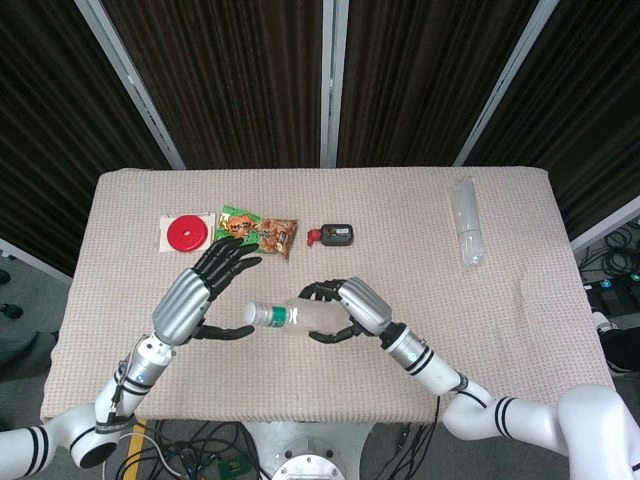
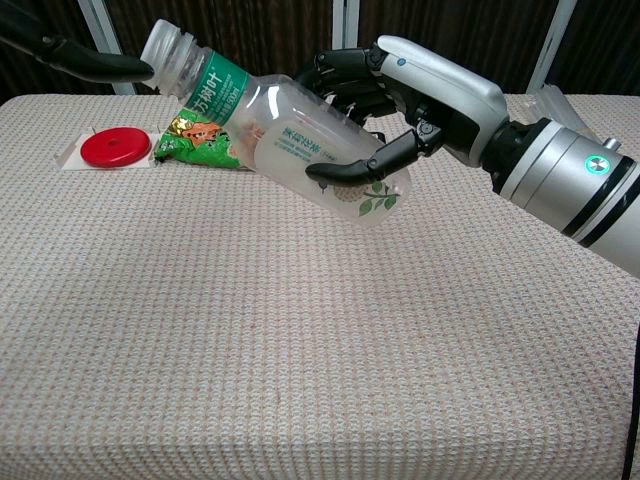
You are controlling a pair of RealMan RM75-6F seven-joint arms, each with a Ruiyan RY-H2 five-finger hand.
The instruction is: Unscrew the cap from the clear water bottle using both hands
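My right hand (image 1: 352,308) (image 2: 420,95) grips the clear water bottle (image 1: 300,318) (image 2: 300,140) around its body and holds it tilted above the table, neck pointing to my left. A green label wraps the bottle near the neck. In the chest view the neck (image 2: 170,50) has a clear, whitish cap on it. My left hand (image 1: 197,296) stands just left of the neck with its fingers spread and holds nothing. Its thumb (image 1: 228,333) (image 2: 100,68) reaches toward the bottle's mouth.
At the back of the beige cloth table (image 1: 400,210) lie a red disc (image 1: 186,233) on a white card, a snack packet (image 1: 258,230) and a small black and red device (image 1: 333,235). A clear plastic item (image 1: 466,220) lies at the far right.
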